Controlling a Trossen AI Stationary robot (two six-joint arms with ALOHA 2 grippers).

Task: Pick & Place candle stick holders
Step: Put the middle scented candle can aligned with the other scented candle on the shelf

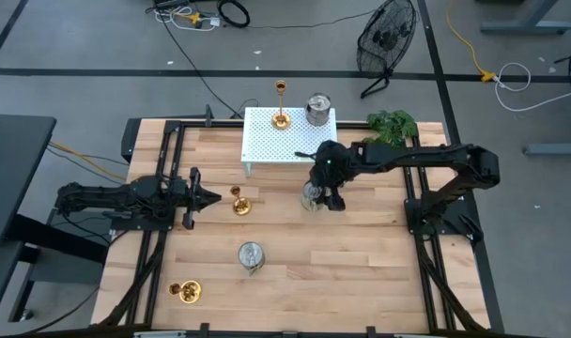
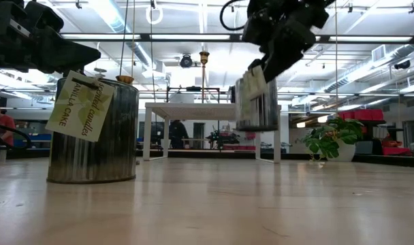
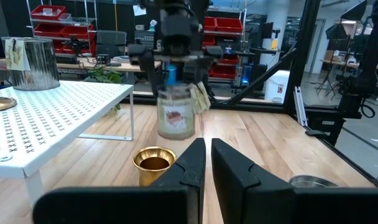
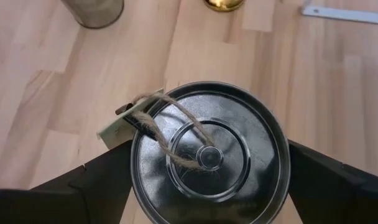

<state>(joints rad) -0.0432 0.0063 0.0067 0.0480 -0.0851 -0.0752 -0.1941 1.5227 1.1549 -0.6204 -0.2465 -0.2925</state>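
Note:
My right gripper (image 1: pixel 325 194) is shut on a squat silver candle holder (image 1: pixel 311 198) with a twine-tied paper tag, just in front of the white rack (image 1: pixel 267 150). It hangs above the table in the low view (image 2: pixel 257 102). A gold holder (image 1: pixel 281 117) and a silver one (image 1: pixel 317 109) stand on the rack. Another gold holder (image 1: pixel 239 203) stands on its base on the table, just ahead of my left gripper (image 1: pixel 208 197), which is shut and empty. A silver holder (image 1: pixel 251 255) and a gold one (image 1: pixel 187 292) sit nearer the front. My right gripper pinches the silver holder's round side wall (image 4: pixel 136 180) near its top rim between its two fingers (image 4: pixel 105 177), one on each side. The fingers come from above, pointing down. The holder hangs upright, lifted clear of the table, its tag dangling at the side.
A green leafy plant (image 1: pixel 392 124) stands at the rack's right on the far side of the table. Black frame rails (image 1: pixel 154 244) run along the table's left and right sides. Bare wood (image 1: pixel 342 272) lies at the front right.

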